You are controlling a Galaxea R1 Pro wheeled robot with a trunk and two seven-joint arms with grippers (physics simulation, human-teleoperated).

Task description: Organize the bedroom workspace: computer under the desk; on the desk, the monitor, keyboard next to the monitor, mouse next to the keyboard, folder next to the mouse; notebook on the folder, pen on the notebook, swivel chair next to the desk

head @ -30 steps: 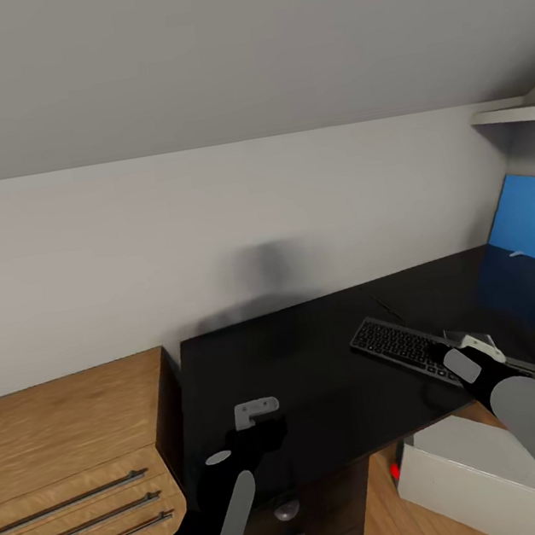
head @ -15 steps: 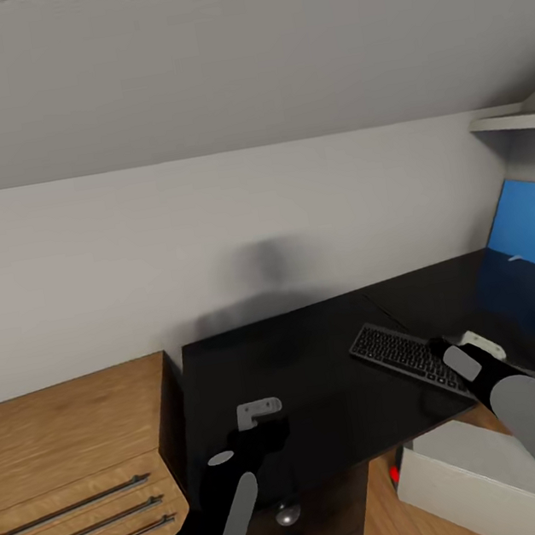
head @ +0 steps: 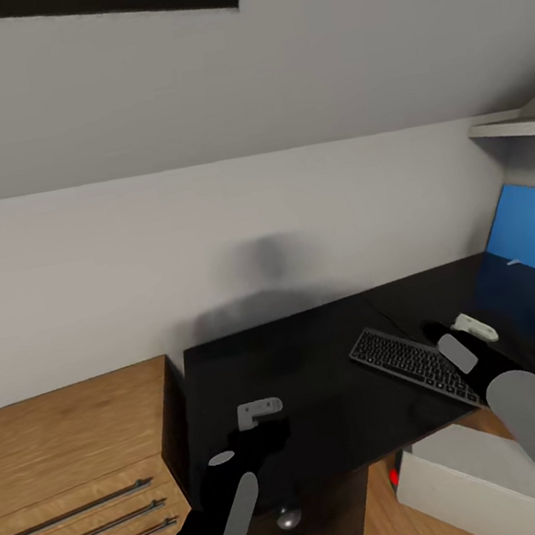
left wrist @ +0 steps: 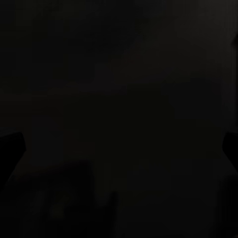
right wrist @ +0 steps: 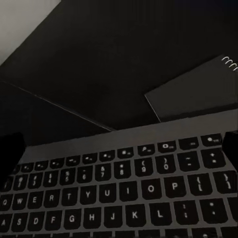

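The keyboard [right wrist: 124, 193] is seen lying on the black tabletop [right wrist: 124, 64]; just beyond it, what may be the spiral-bound notebook [right wrist: 198, 94] lies flat.

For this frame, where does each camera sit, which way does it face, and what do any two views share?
Head view: on the head, looking down over the desk, keyboard and both arms.
Left wrist view: near the left gripper; nearly black, too dark to tell.
Right wrist view: near the right gripper, close over the keyboard, notebook beyond.
Shared: head and right wrist views both show keyboard and desk.
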